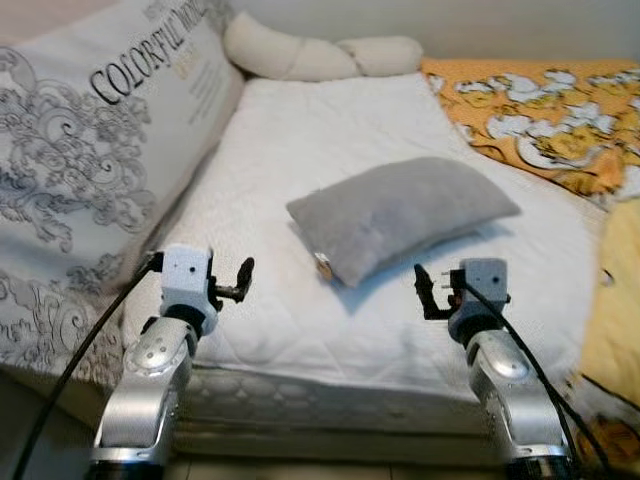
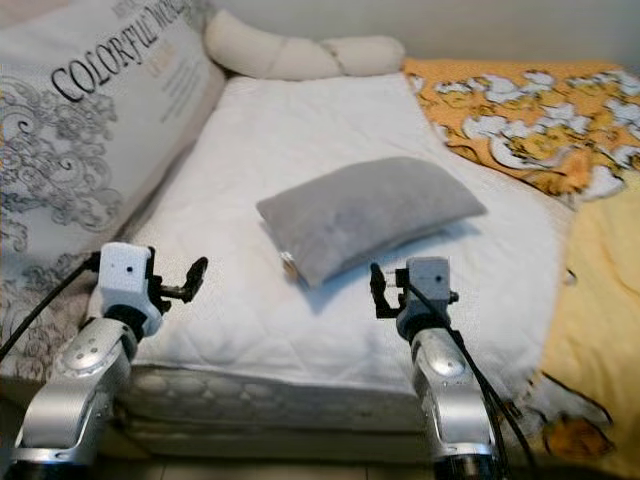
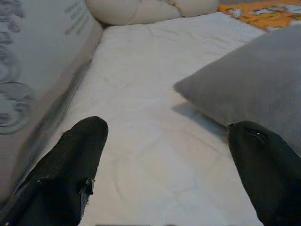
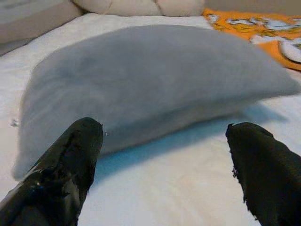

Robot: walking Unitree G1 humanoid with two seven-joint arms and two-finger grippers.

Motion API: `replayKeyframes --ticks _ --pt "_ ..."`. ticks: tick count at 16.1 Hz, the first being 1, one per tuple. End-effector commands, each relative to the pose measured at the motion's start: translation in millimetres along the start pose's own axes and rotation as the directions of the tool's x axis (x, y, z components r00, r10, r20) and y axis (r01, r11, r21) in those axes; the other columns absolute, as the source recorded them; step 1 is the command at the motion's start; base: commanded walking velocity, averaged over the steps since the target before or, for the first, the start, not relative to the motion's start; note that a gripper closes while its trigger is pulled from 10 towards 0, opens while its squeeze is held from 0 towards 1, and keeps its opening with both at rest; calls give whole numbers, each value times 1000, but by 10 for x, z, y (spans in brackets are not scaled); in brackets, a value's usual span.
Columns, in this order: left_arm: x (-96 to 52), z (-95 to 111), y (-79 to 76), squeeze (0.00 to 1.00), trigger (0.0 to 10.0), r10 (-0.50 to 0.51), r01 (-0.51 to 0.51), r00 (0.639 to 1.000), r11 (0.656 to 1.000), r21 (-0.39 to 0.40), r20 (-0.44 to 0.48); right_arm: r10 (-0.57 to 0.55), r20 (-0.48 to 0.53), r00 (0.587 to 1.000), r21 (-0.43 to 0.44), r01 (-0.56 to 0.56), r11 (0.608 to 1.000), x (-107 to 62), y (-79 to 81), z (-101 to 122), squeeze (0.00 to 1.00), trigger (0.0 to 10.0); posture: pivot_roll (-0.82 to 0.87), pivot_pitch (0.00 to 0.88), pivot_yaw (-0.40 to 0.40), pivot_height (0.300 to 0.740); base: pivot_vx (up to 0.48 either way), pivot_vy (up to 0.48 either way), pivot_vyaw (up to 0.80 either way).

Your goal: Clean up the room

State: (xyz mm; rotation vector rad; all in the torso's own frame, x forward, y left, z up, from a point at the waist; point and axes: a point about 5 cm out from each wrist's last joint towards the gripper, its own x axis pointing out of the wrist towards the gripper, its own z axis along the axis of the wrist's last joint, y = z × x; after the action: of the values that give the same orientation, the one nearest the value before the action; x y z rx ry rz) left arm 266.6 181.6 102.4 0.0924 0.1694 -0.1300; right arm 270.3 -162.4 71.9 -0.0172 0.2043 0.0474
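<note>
A grey pillow point(image 1: 400, 215) lies slantwise in the middle of the white mattress point(image 1: 330, 110). My left gripper point(image 1: 240, 282) hovers over the mattress's near left part, a short way left of the pillow's near end. Along its fingers point(image 3: 80, 155) the jaws stand wide open, with bare sheet between them and the pillow point(image 3: 254, 89) off to one side. My right gripper point(image 1: 425, 290) is held just in front of the pillow's near long side, apart from it. It is open too, and the pillow point(image 4: 150, 80) lies straight ahead between its fingers point(image 4: 70, 160).
A big white pillow with grey scrollwork and lettering point(image 1: 90, 170) leans along the left side. A cream knotted cushion point(image 1: 310, 55) lies at the head. An orange floral blanket point(image 1: 540, 110) and a yellow cover point(image 1: 620, 300) crowd the right. The mattress's front edge point(image 1: 330, 390) is near me.
</note>
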Motion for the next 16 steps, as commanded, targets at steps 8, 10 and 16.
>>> replayKeyframes --ticks 8,10,16 --pt "2 23 80 0 10000 19 -19 1000 1000 9 5 20 13 1000 5 -20 1000 32 92 37 0 10000 -38 0 39 740 338 0 0" --pt "2 25 83 0 10000 19 -19 1000 1000 10 5 20 13 1000 6 -20 1000 32 95 36 0 10000 -37 0 39 740 336 0 0" --pt "4 32 83 0 10000 14 -14 1000 1000 2 10 17 15 1000 19 -18 1000 38 101 39 0 10000 -36 0 40 740 252 0 0"
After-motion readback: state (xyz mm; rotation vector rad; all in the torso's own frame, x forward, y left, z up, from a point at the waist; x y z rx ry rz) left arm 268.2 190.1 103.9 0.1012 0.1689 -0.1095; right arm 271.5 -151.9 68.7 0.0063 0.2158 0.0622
